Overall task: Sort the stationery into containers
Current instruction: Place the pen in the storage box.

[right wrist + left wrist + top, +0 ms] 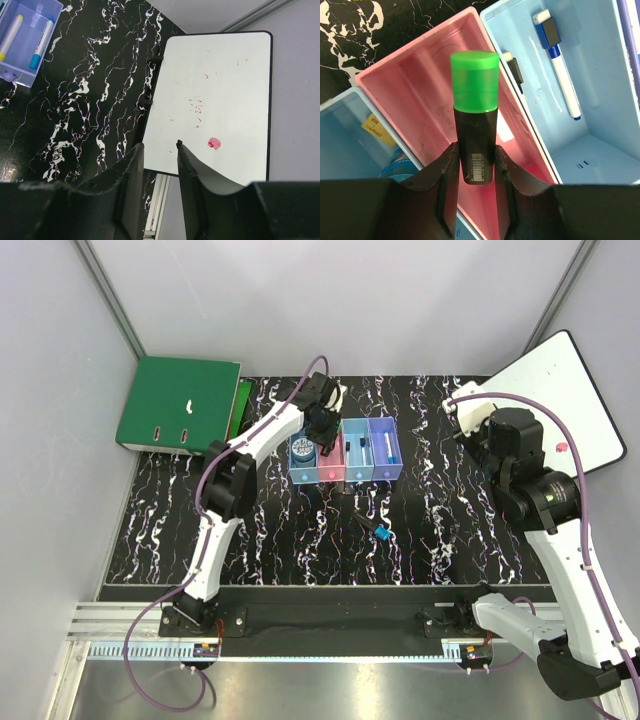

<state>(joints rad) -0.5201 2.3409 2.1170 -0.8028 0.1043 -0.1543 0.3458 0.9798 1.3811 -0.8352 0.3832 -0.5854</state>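
My left gripper (476, 150) is shut on a short black marker with a green cap (475, 85), holding it over the empty pink bin (415, 85); in the top view the left gripper (322, 433) sits above the row of bins (328, 476). The blue-rimmed tape roll (396, 162) lies in the left light blue bin (301, 453). A white pen with a blue band (561, 75) lies in the other light blue bin (605, 125). Two pens (41, 44) lie in the purple bin (22, 75). A blue-capped marker (375, 530) lies on the table. My right gripper (160, 146) is open and empty.
A green ring binder (178, 405) lies at the back left. A white board with a black rim (220, 100) lies at the right, under my right gripper (462, 412). The table top is black marble pattern (300, 540).
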